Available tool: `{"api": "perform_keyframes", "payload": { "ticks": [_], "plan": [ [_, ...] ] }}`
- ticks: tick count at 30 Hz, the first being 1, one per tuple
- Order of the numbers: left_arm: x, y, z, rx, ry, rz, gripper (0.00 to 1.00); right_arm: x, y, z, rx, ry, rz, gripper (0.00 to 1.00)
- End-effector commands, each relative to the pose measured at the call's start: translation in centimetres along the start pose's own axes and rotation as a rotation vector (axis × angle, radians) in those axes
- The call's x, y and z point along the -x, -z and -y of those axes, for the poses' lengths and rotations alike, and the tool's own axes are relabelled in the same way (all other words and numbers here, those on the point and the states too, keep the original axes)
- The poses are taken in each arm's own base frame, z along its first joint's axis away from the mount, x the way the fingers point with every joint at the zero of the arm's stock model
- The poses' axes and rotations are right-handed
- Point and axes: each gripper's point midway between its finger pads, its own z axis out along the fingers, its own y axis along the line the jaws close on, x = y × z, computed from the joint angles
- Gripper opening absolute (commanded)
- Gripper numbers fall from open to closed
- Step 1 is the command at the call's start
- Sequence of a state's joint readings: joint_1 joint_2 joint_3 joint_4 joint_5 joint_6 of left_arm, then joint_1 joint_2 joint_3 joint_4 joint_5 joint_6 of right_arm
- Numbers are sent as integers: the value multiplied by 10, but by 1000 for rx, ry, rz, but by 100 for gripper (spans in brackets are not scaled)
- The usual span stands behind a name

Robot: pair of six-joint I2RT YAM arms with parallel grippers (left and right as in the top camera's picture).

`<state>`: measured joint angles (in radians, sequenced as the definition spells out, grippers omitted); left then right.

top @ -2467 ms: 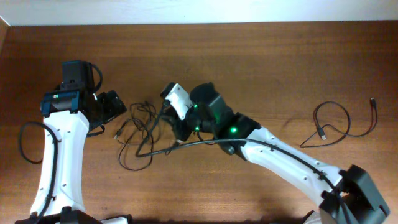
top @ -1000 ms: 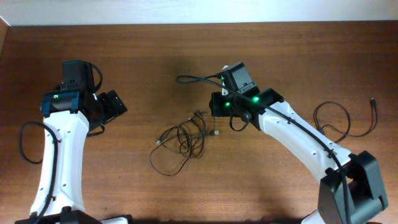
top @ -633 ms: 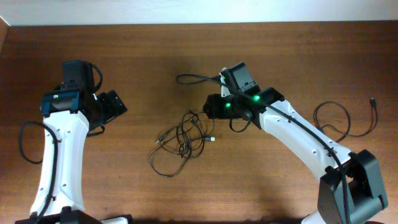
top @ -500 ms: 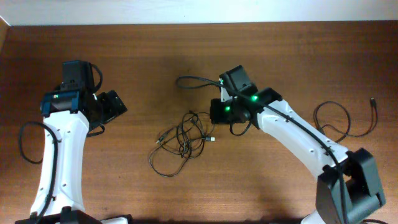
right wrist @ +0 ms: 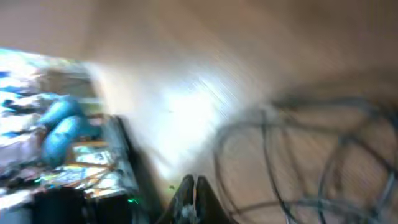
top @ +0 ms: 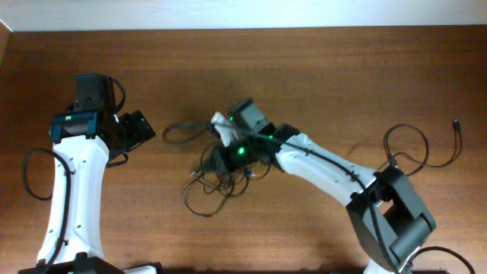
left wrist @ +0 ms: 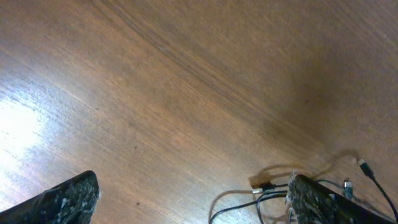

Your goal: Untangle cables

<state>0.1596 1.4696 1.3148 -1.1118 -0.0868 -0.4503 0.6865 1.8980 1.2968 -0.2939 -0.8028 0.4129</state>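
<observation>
The cables [top: 215, 185] lie as a tangled bundle of thin black loops on the brown table, centre-left in the overhead view. My right gripper [top: 208, 160] hovers over the bundle's upper part. In the blurred right wrist view its fingers [right wrist: 194, 190] are pressed together with nothing seen between them, and cable loops [right wrist: 298, 155] lie to the right. My left gripper [top: 144, 131] is open, left of the bundle and apart from it. In the left wrist view [left wrist: 186, 202] a plug end and wires [left wrist: 268, 186] show beside the right finger.
A separate thin black cable [top: 407, 148] lies in a loop at the table's right, one plug end [top: 456, 124] near the right edge. The right arm's own thicker cable [top: 179, 131] loops out left of its wrist. The table's far edge runs along the top.
The right arm swung left and down from about mid-table to over the bundle, its own cable loop trailing left. The bundle shifted right earlier, then stayed put. The left arm has not moved.
</observation>
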Motion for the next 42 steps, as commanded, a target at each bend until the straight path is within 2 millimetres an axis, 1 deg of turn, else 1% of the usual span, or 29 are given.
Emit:
{"api": "perform_keyframes", "payload": {
  "ticks": [1, 3, 4, 5, 7, 8, 9, 10, 11, 12, 14, 16, 19, 21, 22, 24, 26, 28, 30, 31, 33, 34, 35, 37, 38, 39, 40, 41, 42],
  "plan": [
    [5, 6, -2, 4, 16, 27, 99, 51, 71, -45, 306, 91, 130, 4],
    [5, 6, -2, 4, 16, 27, 99, 80, 100, -31, 294, 74, 241, 4],
    [5, 6, -2, 4, 16, 27, 99, 90, 112, -21, 277, 46, 284, 4],
    [5, 6, -2, 4, 16, 27, 99, 95, 120, -12, 262, 34, 306, 4],
    [5, 6, -2, 4, 16, 27, 99, 89, 124, 8, 217, -50, 296, 5],
    [5, 6, -2, 4, 16, 27, 99, 79, 120, 18, 185, -93, 266, 10],
    [5, 6, -2, 4, 16, 27, 99, 58, 112, 31, 135, -136, 200, 46],
    [5, 6, -2, 4, 16, 27, 99, 43, 108, 38, 105, -173, 154, 76],
    [5, 6, -2, 4, 16, 27, 99, 33, 106, 40, 92, -200, 122, 87],
    [5, 6, -2, 4, 16, 27, 99, 20, 104, 43, 81, -237, 80, 93],
    [5, 6, -2, 4, 16, 27, 99, 1, 102, 43, 70, -277, 17, 95],
    [5, 6, -2, 4, 16, 27, 99, -18, 94, 37, 68, -240, -53, 96],
    [5, 6, -2, 4, 16, 27, 99, -46, 73, 33, -17, -185, -160, 96],
    [5, 6, -2, 4, 16, 27, 99, -60, 57, 26, -65, -144, -213, 98],
    [5, 6, -2, 4, 16, 27, 99, -62, 52, 21, -62, -124, -223, 99],
    [5, 6, -2, 4, 16, 27, 99, -64, 32, 3, -35, -35, -236, 99],
    [5, 6, -2, 4, 16, 27, 99, -65, 16, -4, -72, 25, -231, 99],
    [5, 6, -2, 4, 16, 27, 99, -63, 9, 19, -286, -46, -190, 99],
    [5, 6, -2, 4, 16, 27, 99, -56, 13, 50, -534, -71, -110, 99],
    [5, 6, -2, 4, 16, 27, 99, -54, 12, 57, -594, -47, -91, 99],
    [5, 6, -2, 4, 16, 27, 99, -53, 1, 53, -584, -17, -83, 98],
    [5, 6, -2, 4, 16, 27, 99, -54, -8, 46, -553, 2, -89, 87],
    [5, 6, -2, 4, 16, 27, 99, -56, -15, 41, -538, 17, -94, 65],
    [5, 6, -2, 4, 16, 27, 99, -60, -23, 33, -525, 41, -100, 11],
    [5, 6, -2, 4, 16, 27, 99, -59, -22, 31, -521, 44, -99, 4],
    [5, 6, -2, 4, 16, 27, 99, -55, -19, 22, -488, 44, -88, 4],
    [5, 6, -2, 4, 16, 27, 99, -43, -10, 5, -417, 41, -63, 4],
    [5, 6, -2, 4, 16, 27, 99, -24, 6, -22, -287, 33, -29, 4],
    [5, 6, -2, 4, 16, 27, 99, -8, 21, -43, -177, 10, -2, 4]
  ]
}}
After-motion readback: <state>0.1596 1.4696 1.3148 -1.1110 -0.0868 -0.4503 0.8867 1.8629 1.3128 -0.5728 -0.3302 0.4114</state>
